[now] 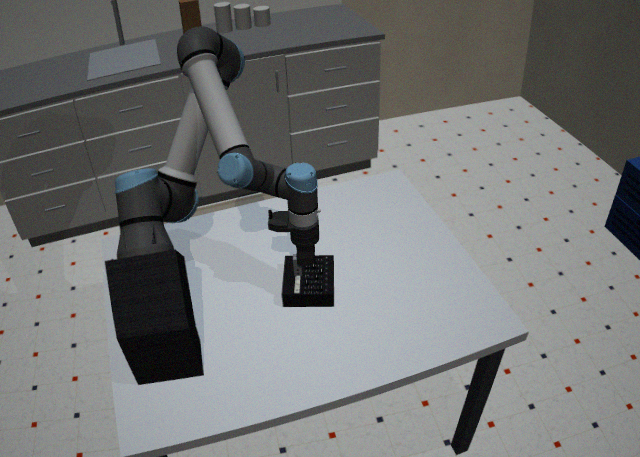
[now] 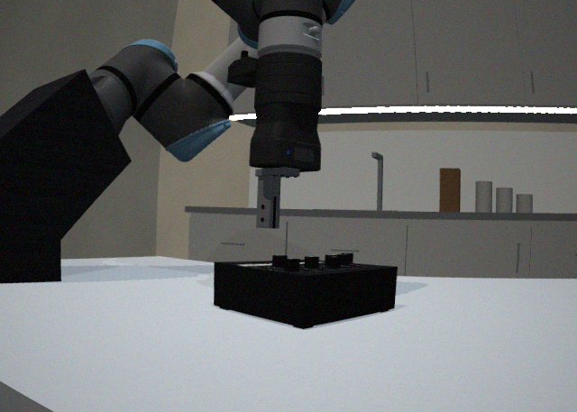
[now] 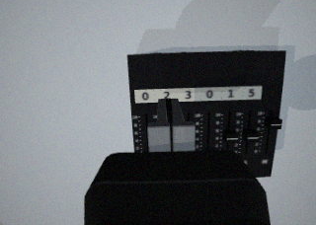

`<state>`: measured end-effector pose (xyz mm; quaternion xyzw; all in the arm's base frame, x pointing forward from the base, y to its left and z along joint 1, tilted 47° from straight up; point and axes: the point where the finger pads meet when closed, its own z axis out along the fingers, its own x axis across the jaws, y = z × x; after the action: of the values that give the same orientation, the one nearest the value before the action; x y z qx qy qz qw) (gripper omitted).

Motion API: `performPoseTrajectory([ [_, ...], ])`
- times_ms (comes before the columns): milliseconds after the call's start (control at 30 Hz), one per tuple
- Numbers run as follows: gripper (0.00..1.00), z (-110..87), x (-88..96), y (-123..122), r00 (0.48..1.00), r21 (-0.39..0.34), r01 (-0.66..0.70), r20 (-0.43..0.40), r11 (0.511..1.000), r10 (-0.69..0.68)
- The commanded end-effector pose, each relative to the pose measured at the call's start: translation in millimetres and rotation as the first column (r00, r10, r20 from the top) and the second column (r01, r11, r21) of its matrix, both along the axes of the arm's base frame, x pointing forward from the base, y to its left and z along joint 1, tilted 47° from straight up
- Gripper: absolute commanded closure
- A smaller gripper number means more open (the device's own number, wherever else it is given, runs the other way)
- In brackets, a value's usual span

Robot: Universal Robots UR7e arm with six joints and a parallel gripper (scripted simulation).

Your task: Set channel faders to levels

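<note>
Hand [image 2: 268, 224] fingers are pressed together with nothing between them, hanging above the lighting desk [image 2: 303, 293] with open air under the tips. Directly below the hand, that black desk sits on the white surface [image 2: 140, 352]. In the wrist view the closed fingers cover the channels under the tape's 2, near the desk's left end. Tape [image 3: 197, 94] reads 0 2 3 0 1 5. To the right of the hand, 2 fader caps [image 3: 232, 137] sit low, and the outermost cap [image 3: 275, 123] stands higher. Bare surface lies all around the desk.
</note>
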<state>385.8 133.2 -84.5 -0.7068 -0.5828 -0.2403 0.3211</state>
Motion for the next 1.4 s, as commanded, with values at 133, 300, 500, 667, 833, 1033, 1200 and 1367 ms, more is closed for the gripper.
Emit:
performPoseTrajectory([
  [133,1.0,-0.6,0.3,0.4,1.0,0.0,0.001,0.001,1.0,-0.001],
  [300,1.0,-1.3,0.3,1.1,1.0,0.0,0.001,0.001,1.0,-0.001],
  [500,1.0,-3.3,0.1,3.2,1.0,0.0,0.0,0.001,1.0,0.0],
  [667,1.0,-5.6,0.0,5.6,1.0,0.0,0.0,0.001,1.0,0.0],
  [833,1.0,-7.0,-0.1,7.1,1.0,0.0,0.0,0.001,1.0,0.0],
  [1033,1.0,-10.1,-0.3,10.3,1.0,0.0,0.0,0.001,1.0,0.0],
  [1200,1.0,-12.4,-0.5,12.7,1.0,0.0,0.0,0.001,1.0,0.0],
  [1367,1.0,-13.5,-0.6,14.0,1.0,0.0,0.0,0.001,1.0,0.0],
])
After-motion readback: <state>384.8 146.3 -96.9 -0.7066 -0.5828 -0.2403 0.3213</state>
